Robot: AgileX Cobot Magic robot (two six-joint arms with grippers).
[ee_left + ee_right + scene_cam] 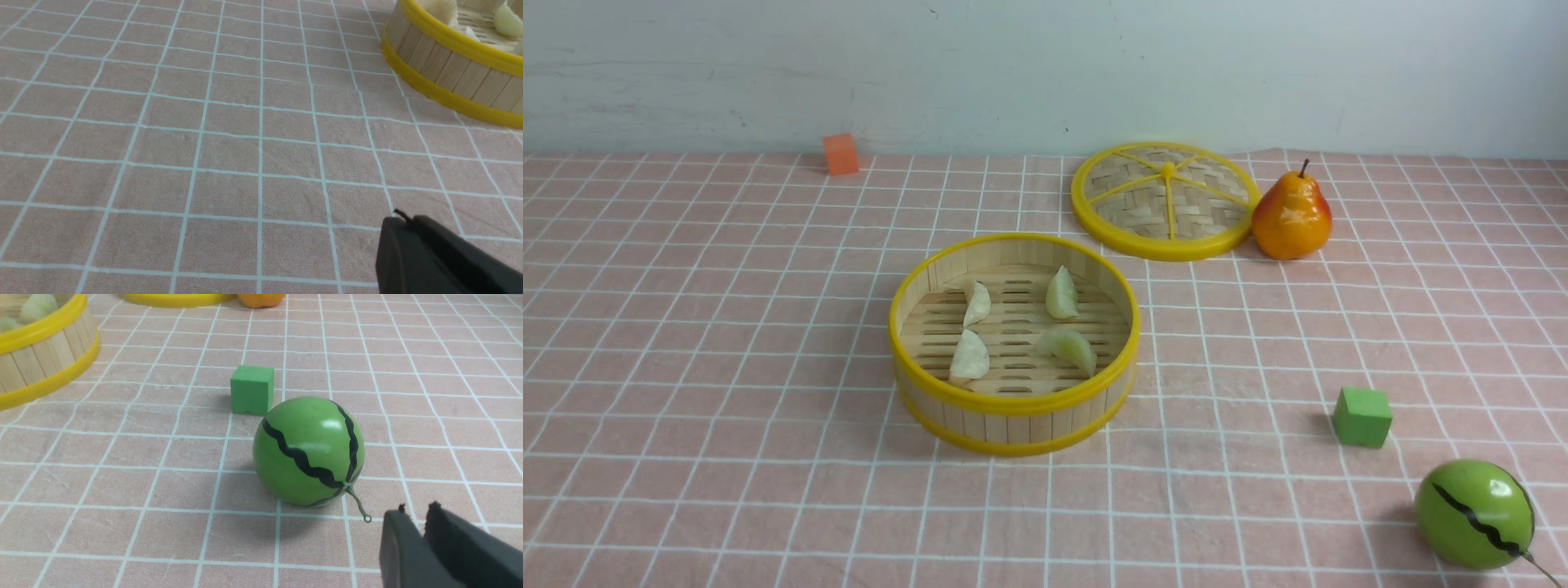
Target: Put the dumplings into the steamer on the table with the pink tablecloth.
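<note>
1. All four dumplings [1018,326] lie on the slat floor inside the steamer [1013,402]: two cream on its left half, two pale green on its right. I see none on the pink tablecloth [727,343] around the steamer.
2. I judge the loading done; what remains is parking the arms.
3. Left gripper [402,222], near the steamer's left side: fingers pressed together, nothing between them.
4. Right gripper [414,516], right of the steamer: fingers nearly closed, thin gap, empty.
5. The toy watermelon [307,451] sits just beside the right gripper; the green cube [252,389] lies between it and the steamer.
6. To finish well, I would pull straight back, away from the watermelon's stem.
</note>
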